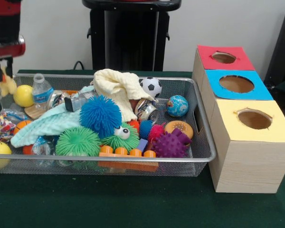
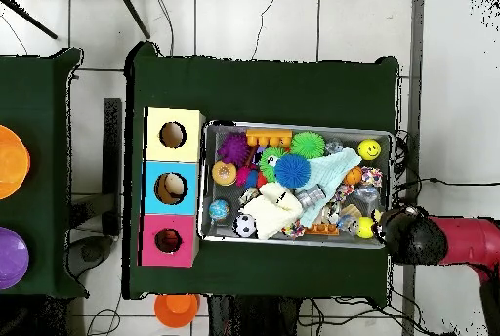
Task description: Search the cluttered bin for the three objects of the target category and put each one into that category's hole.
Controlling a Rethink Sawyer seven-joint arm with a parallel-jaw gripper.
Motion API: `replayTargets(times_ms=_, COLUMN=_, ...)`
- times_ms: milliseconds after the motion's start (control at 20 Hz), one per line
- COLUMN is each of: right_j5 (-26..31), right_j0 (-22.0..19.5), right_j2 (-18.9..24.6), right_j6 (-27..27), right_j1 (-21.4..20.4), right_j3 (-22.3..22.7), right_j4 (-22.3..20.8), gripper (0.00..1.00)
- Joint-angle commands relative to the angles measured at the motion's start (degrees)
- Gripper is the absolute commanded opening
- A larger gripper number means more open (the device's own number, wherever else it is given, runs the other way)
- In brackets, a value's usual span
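Observation:
The wire-mesh bin (image 1: 202,124) is full of toys; it also shows in the overhead view (image 2: 293,243). My gripper (image 1: 4,71) hangs over the bin's left end in the front view. It is shut on a small yellow duck-like toy (image 1: 8,86) with an orange bit at the top, held just above the clutter. In the overhead view the arm's black head (image 2: 410,235) covers the gripper and the toy. The red-topped hole (image 1: 223,57) is at the far end of the box row in the front view, at the bottom end in the overhead view (image 2: 168,241). No tiger or tan plush shows.
Blue-topped (image 1: 236,84) and yellow-topped (image 1: 254,119) holes stand nearer the camera. The bin holds a blue spiky ball (image 1: 100,115), green fuzzy ball with eyes (image 1: 119,137), purple spiky ball (image 1: 171,144), cream cloth (image 1: 118,86), soccer ball (image 1: 151,86), water bottle (image 1: 41,91) and yellow ball (image 1: 23,95).

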Motion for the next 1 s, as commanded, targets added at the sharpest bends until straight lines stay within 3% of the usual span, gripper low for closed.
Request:
replayTargets(times_ms=50, right_j5=5.0, right_j0=-4.8, right_j2=8.4, right_j6=-19.1, right_j1=-14.4, right_j3=11.4, right_j4=10.5, gripper=0.0)
replayTargets(times_ms=600, right_j5=0.9, right_j0=-6.8, right_j2=18.1, right_j6=-7.6, right_j1=-21.5, right_j3=20.5, right_j4=26.3, gripper=0.0)
replayTargets(times_ms=1000, right_j5=0.9, right_j0=-1.3, right_j2=17.0, right_j6=-0.1, right_j1=-27.8, right_j3=24.8, right_j4=31.2, gripper=0.0)
